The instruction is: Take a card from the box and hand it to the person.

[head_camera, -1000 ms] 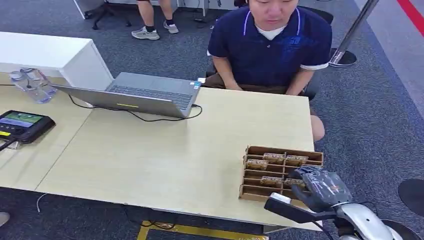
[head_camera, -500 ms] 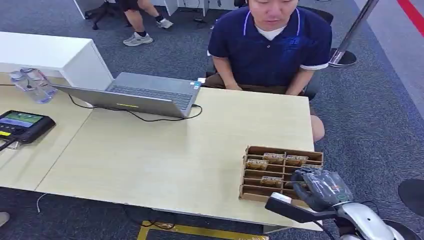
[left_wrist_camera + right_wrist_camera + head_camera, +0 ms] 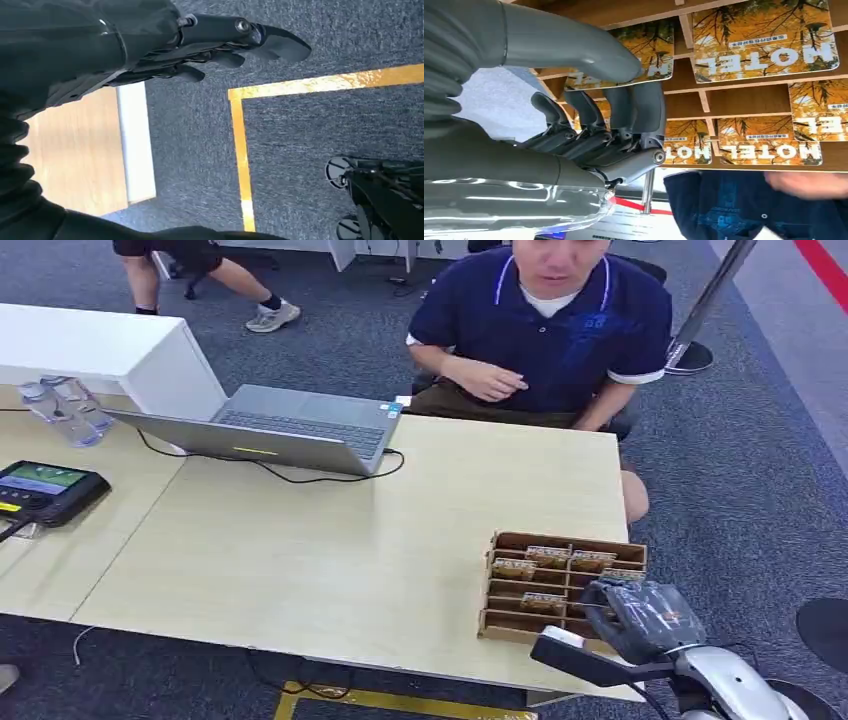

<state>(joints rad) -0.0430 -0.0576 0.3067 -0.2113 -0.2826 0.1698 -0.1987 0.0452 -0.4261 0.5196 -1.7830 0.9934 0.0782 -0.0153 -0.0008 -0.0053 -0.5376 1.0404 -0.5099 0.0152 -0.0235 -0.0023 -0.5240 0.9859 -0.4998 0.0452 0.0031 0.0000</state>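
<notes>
A brown cardboard box [image 3: 520,540] with slotted rows stands at the table's near right corner and holds several yellow HOTEL cards [image 3: 548,556]. My right hand [image 3: 645,618] is at the box's near right side. In the right wrist view its thumb lies across the face of one card [image 3: 651,47] while the fingers [image 3: 634,115] curl in behind that card's edge, pinching it in its slot. The person [image 3: 545,330] in a dark blue shirt sits across the table with one hand [image 3: 490,380] raised at the chest. My left hand [image 3: 200,45] hangs beside the table, fingers extended, holding nothing.
An open grey laptop [image 3: 290,425] with a black cable sits at the table's far middle. Water bottles [image 3: 65,410] and a black screen device [image 3: 45,490] stand at the left. Bare tabletop [image 3: 330,540] lies between laptop and box. Yellow floor tape [image 3: 240,150] runs below the table edge.
The person has lifted a hand from the lap to chest height. My right hand has stayed at the box. Someone in the background has walked to the left.
</notes>
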